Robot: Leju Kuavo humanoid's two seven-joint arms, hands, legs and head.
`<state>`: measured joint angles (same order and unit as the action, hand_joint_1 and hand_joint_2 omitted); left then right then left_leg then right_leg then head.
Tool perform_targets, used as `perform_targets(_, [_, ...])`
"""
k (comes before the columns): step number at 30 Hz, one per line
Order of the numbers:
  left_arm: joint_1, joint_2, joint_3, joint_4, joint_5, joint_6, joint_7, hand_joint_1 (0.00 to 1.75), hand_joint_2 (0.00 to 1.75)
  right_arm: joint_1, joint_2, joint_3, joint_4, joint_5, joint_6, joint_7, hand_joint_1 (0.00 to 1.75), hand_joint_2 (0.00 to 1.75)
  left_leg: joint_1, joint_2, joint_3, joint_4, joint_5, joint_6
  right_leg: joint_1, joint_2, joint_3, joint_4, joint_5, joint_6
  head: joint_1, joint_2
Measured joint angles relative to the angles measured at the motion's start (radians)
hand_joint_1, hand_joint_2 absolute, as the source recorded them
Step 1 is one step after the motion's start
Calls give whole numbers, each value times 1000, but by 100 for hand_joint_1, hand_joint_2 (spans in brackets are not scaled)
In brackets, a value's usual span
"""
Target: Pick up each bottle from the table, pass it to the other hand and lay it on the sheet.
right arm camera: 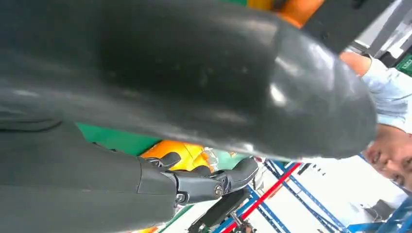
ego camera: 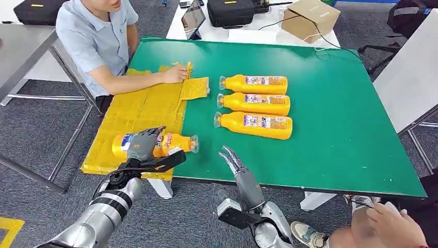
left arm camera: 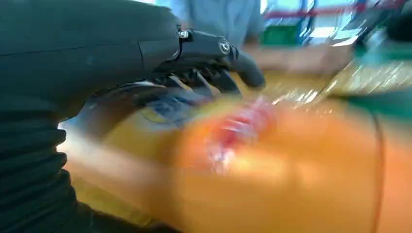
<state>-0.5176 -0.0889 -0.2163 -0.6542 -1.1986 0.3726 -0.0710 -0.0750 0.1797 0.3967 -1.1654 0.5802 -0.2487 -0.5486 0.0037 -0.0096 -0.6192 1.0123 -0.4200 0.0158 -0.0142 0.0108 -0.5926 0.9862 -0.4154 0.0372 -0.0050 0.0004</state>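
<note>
My left hand (ego camera: 142, 146) wraps the orange plastic bottle (ego camera: 173, 143), lying sideways at lower left on the yellow sheet (ego camera: 139, 106) for release. My right hand (ego camera: 233, 160) is empty, fingers spread, over the green counter (ego camera: 335, 119).

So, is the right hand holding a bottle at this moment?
No, the right hand hangs empty near the table edge with its fingers spread.

Green table (ego camera: 335, 129): yellow sheet (ego camera: 139, 108) at left end, three orange bottles (ego camera: 255, 103) side by side mid-table
</note>
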Motion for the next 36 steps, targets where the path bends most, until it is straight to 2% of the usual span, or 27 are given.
perform_targets(10, [-35, -16, 43, 10, 197, -273, -137, 0, 175, -29, 0, 0, 50, -2, -12, -18, 0, 0, 0, -6, 3, 0, 0, 0, -1, -4, 6, 0, 0, 0, 0, 0])
perform_targets(14, [-42, -15, 49, 10, 245, -332, -166, 0, 175, -39, 0, 0, 71, -6, -20, -24, 0, 0, 0, -6, 7, 0, 1, 1, -1, -5, 11, 0, 0, 0, 0, 0])
perform_targets(18, [-29, -18, 54, -15, 336, -320, -222, 0, 175, -45, 0, 0, 88, -10, -32, -27, 0, 0, 0, -6, 9, 0, 1, 1, -1, -4, 11, 0, 0, 0, 0, 0])
perform_targets(27, [101, -77, 59, -307, 663, -101, -377, 0, 175, -35, -7, -1, 97, -10, -74, -31, 0, 0, 0, -6, 2, 0, 1, 1, -1, -4, 4, 0, 0, 1, 0, 0])
perform_targets(36, [215, -121, 67, -655, 1100, -135, -466, 0, 175, -24, -26, -3, 90, 19, -145, -24, 0, 0, 0, -6, -2, 0, 1, 1, -1, -4, 0, 0, 0, 0, 0, 0])
